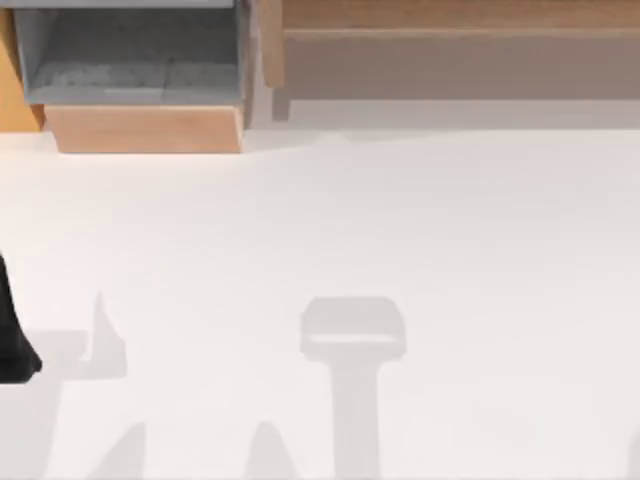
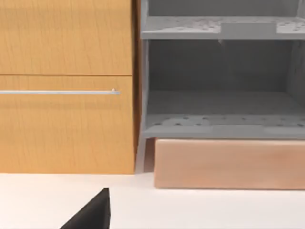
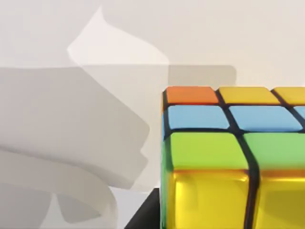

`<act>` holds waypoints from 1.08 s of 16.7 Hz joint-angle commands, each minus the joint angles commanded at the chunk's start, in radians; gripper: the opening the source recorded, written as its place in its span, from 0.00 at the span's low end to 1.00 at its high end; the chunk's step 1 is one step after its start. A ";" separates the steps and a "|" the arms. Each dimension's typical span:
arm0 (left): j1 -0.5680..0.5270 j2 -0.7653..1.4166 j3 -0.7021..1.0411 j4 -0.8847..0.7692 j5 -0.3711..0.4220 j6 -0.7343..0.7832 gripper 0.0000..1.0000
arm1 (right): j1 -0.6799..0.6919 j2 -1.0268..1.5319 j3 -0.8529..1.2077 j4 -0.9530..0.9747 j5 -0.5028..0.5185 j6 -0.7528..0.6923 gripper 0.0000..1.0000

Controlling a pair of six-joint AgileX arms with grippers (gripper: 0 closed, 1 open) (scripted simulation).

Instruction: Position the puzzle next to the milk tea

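The puzzle [image 3: 228,157], a colour cube with orange, yellow, blue and green tiles split by black lines, sits very close under the right wrist camera, above the white bench [image 3: 200,38]. A dark sliver beside the cube's lower edge may belong to the right arm's jaws, but whether they are closed on the cube or merely near it cannot be told.

From above, the bench [image 1: 400,220] carries soft grey shadows. At its far edge stands a grey shelf [image 1: 130,55] on a pale wooden block [image 1: 145,128]. A black piece of the left arm [image 1: 12,345] shows at the bench's left edge, well short of the shelf.

The left wrist view faces that shelf [image 2: 219,95], with an orange wooden cabinet [image 2: 66,86] touching its side. How the left jaws stand cannot be told.
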State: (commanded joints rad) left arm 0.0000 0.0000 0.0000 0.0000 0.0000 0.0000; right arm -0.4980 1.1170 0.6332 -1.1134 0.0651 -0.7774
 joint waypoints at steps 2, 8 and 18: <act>0.000 0.000 0.000 0.000 0.000 0.000 1.00 | -0.006 -0.003 -0.002 0.003 -0.013 0.006 0.00; 0.000 0.000 0.000 0.000 0.000 0.000 1.00 | -0.060 -0.037 -0.017 0.015 -0.063 0.103 0.00; 0.000 0.000 0.000 0.000 0.000 0.000 1.00 | -0.099 -0.050 -0.077 0.047 -0.076 0.181 0.00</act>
State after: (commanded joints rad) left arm 0.0000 0.0000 0.0000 0.0000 0.0000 0.0000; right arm -0.5970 1.0668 0.5562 -1.0661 -0.0107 -0.5963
